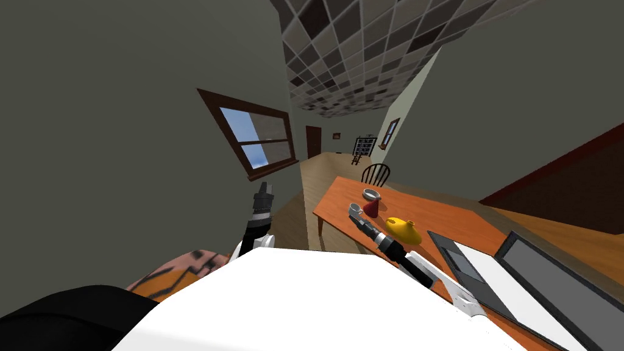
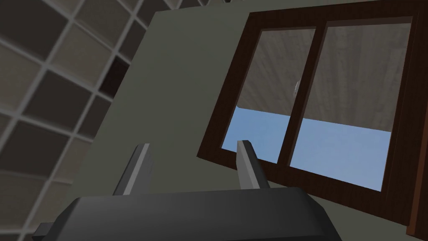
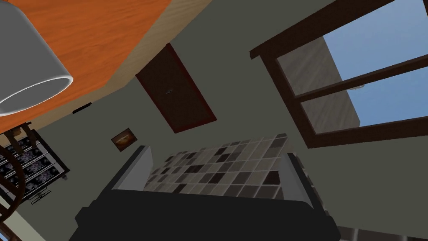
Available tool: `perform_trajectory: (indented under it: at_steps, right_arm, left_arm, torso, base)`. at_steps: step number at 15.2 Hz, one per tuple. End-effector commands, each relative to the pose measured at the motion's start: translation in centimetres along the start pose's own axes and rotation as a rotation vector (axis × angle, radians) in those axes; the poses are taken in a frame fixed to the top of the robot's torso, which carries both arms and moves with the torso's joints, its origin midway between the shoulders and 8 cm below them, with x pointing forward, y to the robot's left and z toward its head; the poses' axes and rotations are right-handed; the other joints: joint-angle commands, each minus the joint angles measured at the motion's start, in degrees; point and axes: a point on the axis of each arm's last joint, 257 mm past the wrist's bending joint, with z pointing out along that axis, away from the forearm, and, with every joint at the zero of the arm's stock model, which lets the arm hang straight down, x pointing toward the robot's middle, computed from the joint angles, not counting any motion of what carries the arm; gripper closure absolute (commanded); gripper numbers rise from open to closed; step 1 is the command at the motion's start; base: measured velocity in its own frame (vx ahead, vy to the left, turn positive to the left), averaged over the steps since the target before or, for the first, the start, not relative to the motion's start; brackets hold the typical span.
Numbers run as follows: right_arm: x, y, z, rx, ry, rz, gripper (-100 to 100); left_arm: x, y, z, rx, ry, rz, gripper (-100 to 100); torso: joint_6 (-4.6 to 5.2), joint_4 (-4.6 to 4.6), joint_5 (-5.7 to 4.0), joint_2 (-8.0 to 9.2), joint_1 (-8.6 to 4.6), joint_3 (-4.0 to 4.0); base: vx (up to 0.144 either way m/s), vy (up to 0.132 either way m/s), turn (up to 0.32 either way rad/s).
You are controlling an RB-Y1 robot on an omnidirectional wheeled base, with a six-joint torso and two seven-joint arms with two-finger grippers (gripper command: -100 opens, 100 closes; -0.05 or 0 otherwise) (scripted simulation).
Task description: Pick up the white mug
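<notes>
A small white mug (image 1: pixel 354 209) stands on the orange table (image 1: pixel 426 213), near its left edge. My right gripper (image 1: pixel 359 220) is stretched out over the table and ends just short of the mug. In the right wrist view the mug (image 3: pixel 29 71) looms close, beside and beyond one finger, outside the gap. The right gripper (image 3: pixel 215 154) is open with nothing between its fingers. My left gripper (image 1: pixel 264 187) is raised left of the table, away from it, and in its own wrist view the left gripper (image 2: pixel 193 145) is open and empty.
A dark red cone-shaped thing (image 1: pixel 372 208) stands right beside the mug, with a grey-white bowl (image 1: pixel 372 194) behind it. A yellow object (image 1: pixel 403 230) lies next to my right forearm. An open laptop (image 1: pixel 518 268) sits at the right, and a dark chair (image 1: pixel 376 173) at the far end.
</notes>
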Motion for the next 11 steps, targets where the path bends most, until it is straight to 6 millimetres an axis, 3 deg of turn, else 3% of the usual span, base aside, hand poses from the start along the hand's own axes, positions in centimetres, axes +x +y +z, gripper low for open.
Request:
perform_trajectory:
  at_steps: [1, 8, 11]
  right_arm:
    - [1.0, -2.3, -1.4, 0.033, 0.056, -0.04, -100]
    - [2.8, -6.9, -4.5, 0.096, 0.182, -0.138, -100]
    - [3.7, -10.1, -7.2, 0.129, 0.288, -0.224, -100]
  left_arm:
    - [0.0, 0.0, 0.0, 0.0, 0.0, 0.0, 0]
    - [0.0, 0.0, 0.0, 0.0, 0.0, 0.0, 0]
    - [0.0, 0.0, 0.0, 0.0, 0.0, 0.0, 0]
  torso:
    - [0.0, 0.0, 0.0, 0.0, 0.0, 0.0]
    - [0.02, 0.0, 0.0, -0.01, 0.0, -0.01]
    - [0.02, 0.0, 0.0, -0.01, -0.04, -0.01]
  base:
    - [0.032, 0.061, 0.21]
    - [0.026, 0.049, 0.145]
    - [0.039, 0.05, 0.236]
